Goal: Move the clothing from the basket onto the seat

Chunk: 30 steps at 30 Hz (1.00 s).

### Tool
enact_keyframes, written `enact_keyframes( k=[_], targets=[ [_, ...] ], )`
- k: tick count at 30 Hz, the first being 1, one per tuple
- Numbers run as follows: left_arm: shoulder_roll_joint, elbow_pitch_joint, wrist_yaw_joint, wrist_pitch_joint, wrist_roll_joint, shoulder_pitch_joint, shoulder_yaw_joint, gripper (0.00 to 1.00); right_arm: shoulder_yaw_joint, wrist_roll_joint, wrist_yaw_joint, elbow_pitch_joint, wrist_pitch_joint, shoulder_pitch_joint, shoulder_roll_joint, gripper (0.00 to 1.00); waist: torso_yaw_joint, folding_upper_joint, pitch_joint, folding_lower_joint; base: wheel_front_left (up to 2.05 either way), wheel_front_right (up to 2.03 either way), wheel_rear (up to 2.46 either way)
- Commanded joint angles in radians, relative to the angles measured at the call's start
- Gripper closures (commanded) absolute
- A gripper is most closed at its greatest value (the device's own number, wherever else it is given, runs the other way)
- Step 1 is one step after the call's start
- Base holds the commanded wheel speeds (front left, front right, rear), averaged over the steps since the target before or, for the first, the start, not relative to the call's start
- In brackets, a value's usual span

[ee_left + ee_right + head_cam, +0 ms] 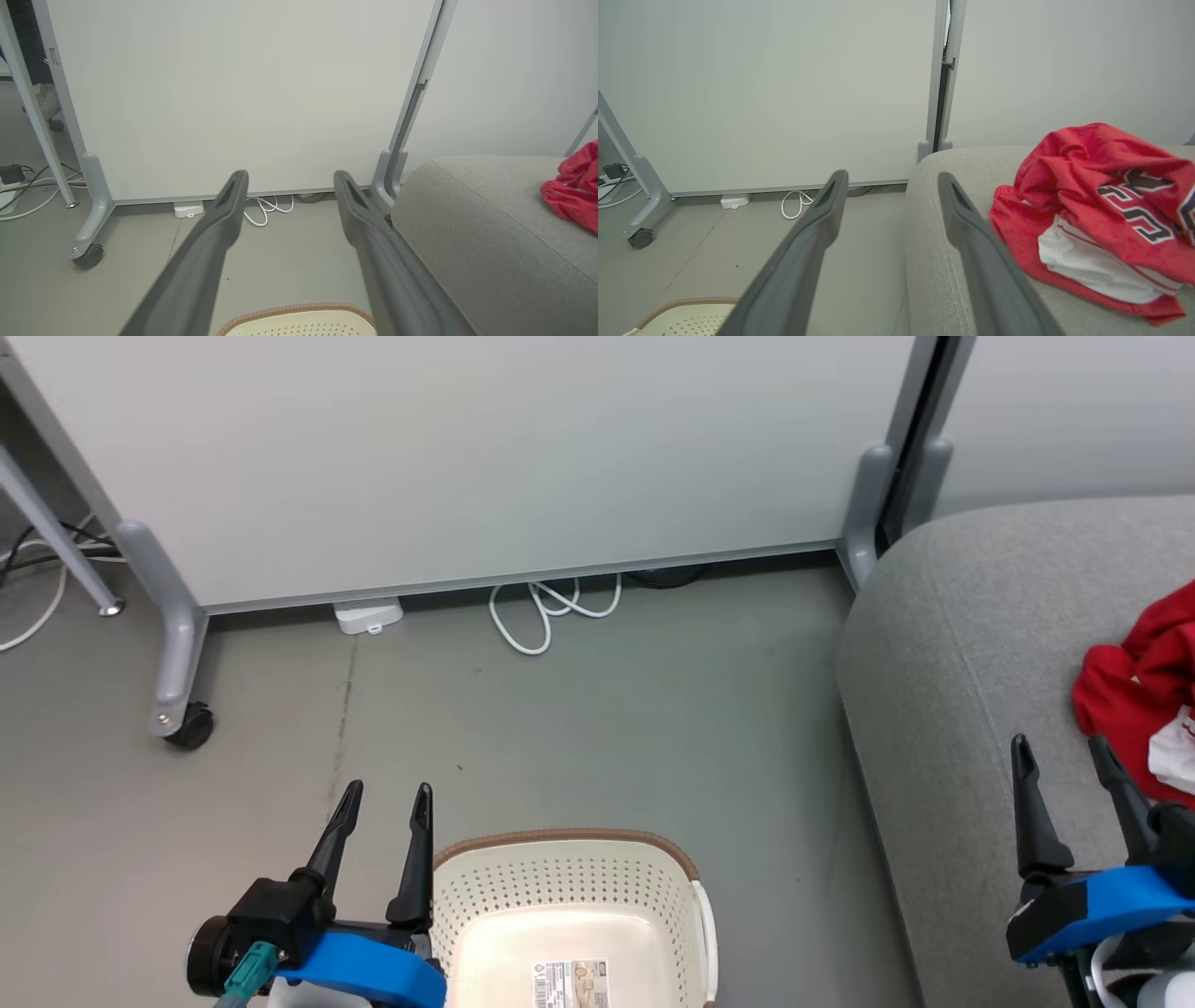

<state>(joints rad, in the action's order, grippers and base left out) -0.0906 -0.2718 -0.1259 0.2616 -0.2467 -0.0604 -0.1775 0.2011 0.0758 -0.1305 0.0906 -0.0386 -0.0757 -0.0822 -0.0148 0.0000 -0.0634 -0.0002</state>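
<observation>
The red clothing [1139, 686] with white trim lies crumpled on the grey seat [971, 644] at the right; it also shows as clothing [1097, 214] on the seat [943, 270] in the right wrist view, and as clothing [574, 191] on the seat [467, 224] in the left wrist view. The cream basket [569, 877] with a brown rim stands on the floor at bottom centre, with only a label on its bottom. My left gripper [383, 803] is open beside the basket's left rim. My right gripper [1060, 751] is open over the seat, just left of the clothing.
A white partition panel [467, 457] on grey wheeled legs [177, 653] stands behind the floor area. White cable loops [551, 607] and a small white box [369, 614] lie at its base. More cables [37, 569] run at the far left.
</observation>
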Motion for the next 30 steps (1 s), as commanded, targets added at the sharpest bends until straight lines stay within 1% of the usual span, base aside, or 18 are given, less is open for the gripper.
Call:
enact_keyframes(
  k=[1,10,19,30],
  targets=[
    [0.001,-0.012,-0.006,0.005,-0.005,0.005,0.010,0.00,-0.001,-0.007,-0.001,-0.023,0.003,0.033,0.012,0.00,-0.024,0.0000,0.015,0.0002,0.00,0.00,0.00],
    [-0.007,-0.064,-0.005,0.005,-0.021,-0.004,0.030,0.00,-0.039,-0.007,-0.001,-0.061,-0.011,0.119,0.032,0.00,-0.069,0.0000,0.031,0.0002,0.00,0.00,0.00],
    [-0.016,-0.070,-0.005,0.005,-0.028,0.004,0.045,0.00,-0.090,0.039,-0.001,-0.012,-0.052,0.143,0.032,0.00,-0.064,0.0000,0.038,0.0002,0.00,0.00,0.00],
    [-0.010,-0.071,-0.005,0.005,-0.031,0.010,0.023,0.00,-0.092,0.048,-0.001,0.004,-0.063,0.141,0.033,0.00,-0.059,0.0000,0.037,0.0002,0.00,0.00,0.00]
  ],
)
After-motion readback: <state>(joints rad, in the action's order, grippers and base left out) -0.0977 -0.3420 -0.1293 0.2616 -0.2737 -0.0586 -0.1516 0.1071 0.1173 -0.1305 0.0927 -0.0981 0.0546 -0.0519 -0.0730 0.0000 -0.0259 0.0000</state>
